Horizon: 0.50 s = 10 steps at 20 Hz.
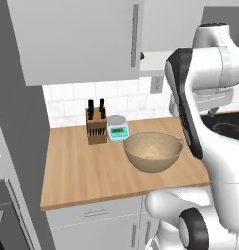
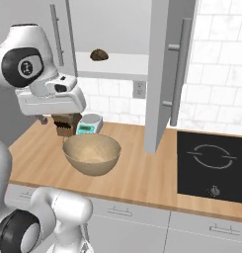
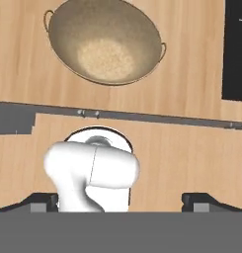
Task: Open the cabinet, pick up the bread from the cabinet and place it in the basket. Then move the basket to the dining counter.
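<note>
Overhead, gripper [image 3: 120, 200] gapes wide above robot's base, empty.

The robot arm [image 2: 48, 94] covers most of the knife block [image 2: 65, 126] behind the basket [image 2: 91, 153]. The hob [image 2: 211, 165] runs off the edge.

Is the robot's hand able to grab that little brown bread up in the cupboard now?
Not yet. The cabinet door hangs open, the bread sits alone on the shelf, and the gripper is open, though pointing down at the robot's base.
</note>
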### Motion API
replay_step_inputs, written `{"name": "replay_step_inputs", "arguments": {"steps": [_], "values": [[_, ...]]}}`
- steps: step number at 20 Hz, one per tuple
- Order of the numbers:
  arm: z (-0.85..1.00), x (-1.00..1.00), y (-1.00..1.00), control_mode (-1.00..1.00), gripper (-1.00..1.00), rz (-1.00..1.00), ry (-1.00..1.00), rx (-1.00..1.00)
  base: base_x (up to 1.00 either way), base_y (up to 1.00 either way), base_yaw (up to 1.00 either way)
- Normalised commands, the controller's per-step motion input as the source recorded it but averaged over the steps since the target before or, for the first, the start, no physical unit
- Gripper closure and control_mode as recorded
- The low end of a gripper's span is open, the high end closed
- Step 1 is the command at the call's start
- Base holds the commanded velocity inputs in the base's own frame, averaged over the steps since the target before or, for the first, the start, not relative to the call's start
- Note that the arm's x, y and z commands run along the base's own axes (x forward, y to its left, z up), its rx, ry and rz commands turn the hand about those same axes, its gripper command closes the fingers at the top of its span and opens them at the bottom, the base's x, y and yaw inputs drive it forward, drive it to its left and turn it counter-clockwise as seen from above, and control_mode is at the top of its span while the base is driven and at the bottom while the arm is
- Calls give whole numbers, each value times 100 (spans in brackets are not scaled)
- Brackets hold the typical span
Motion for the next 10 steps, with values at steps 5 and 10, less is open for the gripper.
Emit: {"name": "replay_step_inputs", "arguments": {"steps": [5, 10], "values": [[61, 26, 47, -100, -100, 6, -86, 3, 0, 0, 0], [71, 82, 6, -100, -100, 3, -71, 22, 0, 0, 0]]}}
